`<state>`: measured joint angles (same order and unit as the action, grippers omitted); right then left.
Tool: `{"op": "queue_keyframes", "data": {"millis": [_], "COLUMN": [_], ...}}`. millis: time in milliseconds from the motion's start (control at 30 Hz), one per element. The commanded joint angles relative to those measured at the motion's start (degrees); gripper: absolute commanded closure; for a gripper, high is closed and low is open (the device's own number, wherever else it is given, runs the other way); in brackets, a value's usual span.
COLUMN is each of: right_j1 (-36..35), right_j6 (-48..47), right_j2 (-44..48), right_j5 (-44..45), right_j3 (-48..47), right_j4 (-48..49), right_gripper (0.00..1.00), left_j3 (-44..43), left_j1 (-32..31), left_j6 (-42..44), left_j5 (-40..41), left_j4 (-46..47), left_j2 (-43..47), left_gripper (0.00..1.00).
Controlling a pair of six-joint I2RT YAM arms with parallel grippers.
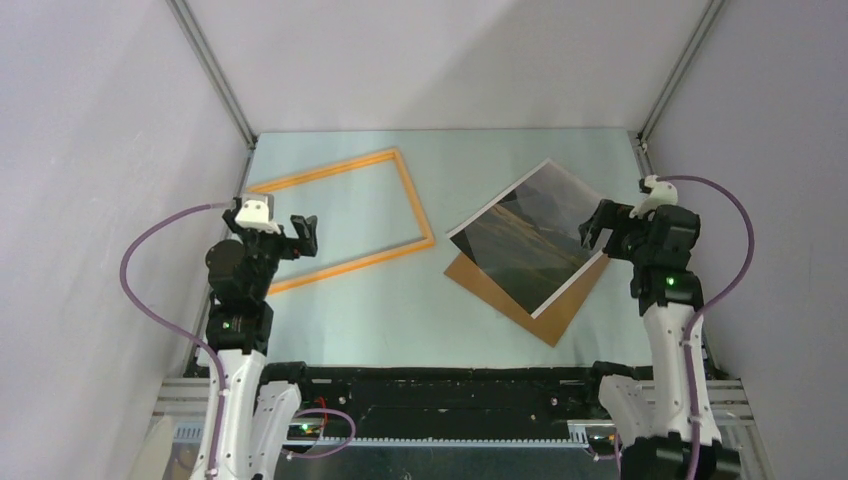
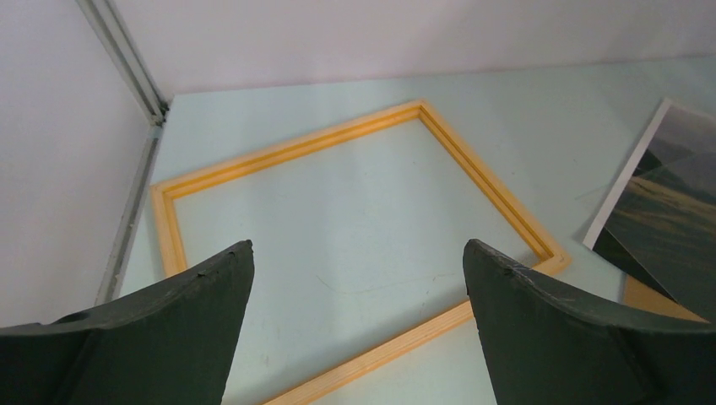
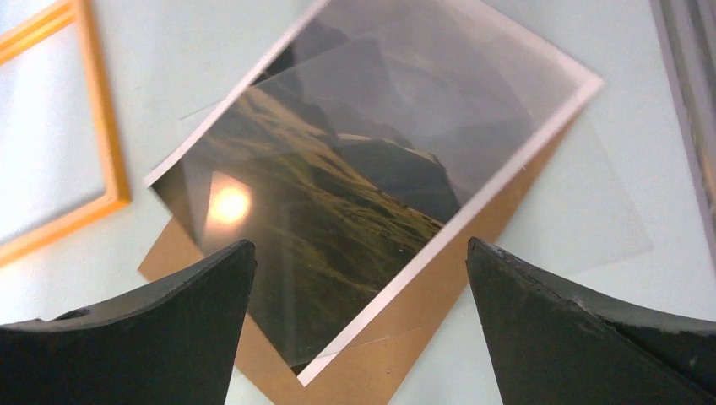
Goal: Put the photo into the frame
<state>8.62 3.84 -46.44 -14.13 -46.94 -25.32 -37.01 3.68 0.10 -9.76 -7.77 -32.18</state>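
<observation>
The photo [image 1: 528,235] lies crooked on a brown board [image 1: 555,315] at the right, and the frame [image 1: 415,197] lies at the left. The left fingers [image 2: 169,337] and right fingers [image 3: 574,337] are wide apart, holding nothing.

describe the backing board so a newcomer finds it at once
On the pale green table, look right of the orange-tan wooden frame. A flat brown cardboard board lies there under the glossy mountain print; alone, it is plain and pictureless.

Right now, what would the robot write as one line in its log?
photo: on brown board, outside frame | left jaws: open, by frame | right jaws: open, by photo | held: nothing
</observation>
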Motion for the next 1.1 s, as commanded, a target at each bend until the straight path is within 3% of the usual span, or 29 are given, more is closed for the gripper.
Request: {"op": "queue_keyframes", "data": {"millis": [0,267,467,633,1067], "right_j1": [6.93,15.13,16.01,16.85,17.39], "right_j6": [7.54,9.21,7.7,5.96,3.32], "right_j2": [-8.44,-24.21,-26.04,-26.98,-37.26], "right_j5": [-1.03,-2.41,0.47,1.84,2.98], "right_j3": [-0.17,-0.17,-0.17,-0.17,-0.17], "right_j4": [-0.24,0.69,-0.45,-1.84,-2.99], "right_gripper": [0.0,0.04,0.05,0.05,0.05], "left_j3": [-2.88,-3.97,-7.2,-13.44,-31.0], "left_j1": [0.38,-2.1,-12.56,-17.24,-24.7], "left_j6": [3.37,6.47,9.63,8.61,0.58], "left_j5": [-4.21,-6.6,-0.78,0.77,-4.83], "left_j4": [0.53,0.83,0.91,1.2,2.09], "left_j2": [-5.0,-15.09,-23.2,-31.81,-53.31], "left_gripper": [0.02,0.02,0.02,0.02,0.02]}}
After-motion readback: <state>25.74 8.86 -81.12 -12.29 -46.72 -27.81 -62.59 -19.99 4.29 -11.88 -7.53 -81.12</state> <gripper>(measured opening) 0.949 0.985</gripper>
